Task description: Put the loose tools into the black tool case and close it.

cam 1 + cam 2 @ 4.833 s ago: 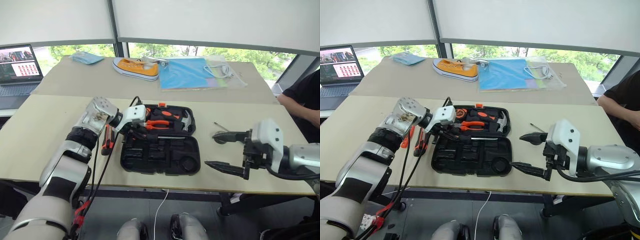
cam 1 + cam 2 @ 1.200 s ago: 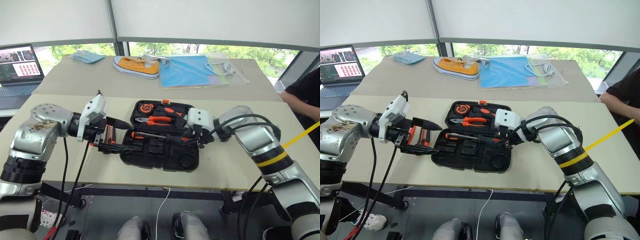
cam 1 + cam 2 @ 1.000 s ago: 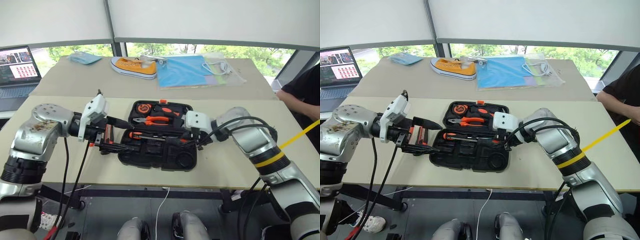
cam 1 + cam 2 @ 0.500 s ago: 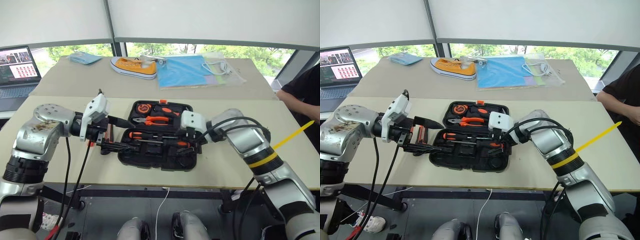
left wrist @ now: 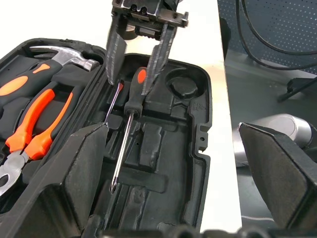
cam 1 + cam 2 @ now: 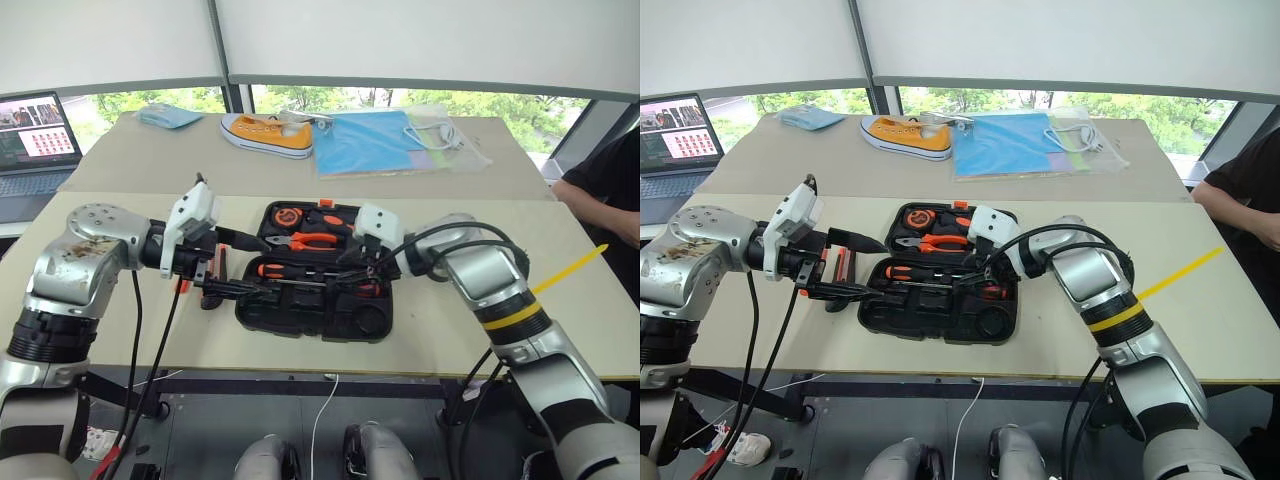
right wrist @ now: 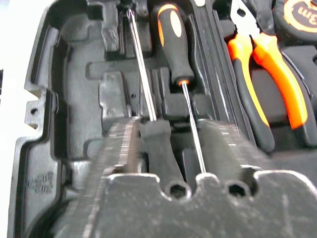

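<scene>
Two screwdrivers (image 5: 130, 110) now lie in the black tool case (image 6: 330, 318); right hand (image 5: 137, 74) straddles one handle, left hand (image 6: 238, 262) gapes wide.

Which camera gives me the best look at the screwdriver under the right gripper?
Left wrist view: the screwdriver lies in the black tool case, the right gripper jaws straddling its handle. Right wrist view shows the handle close up. The eye views show it small.
</scene>
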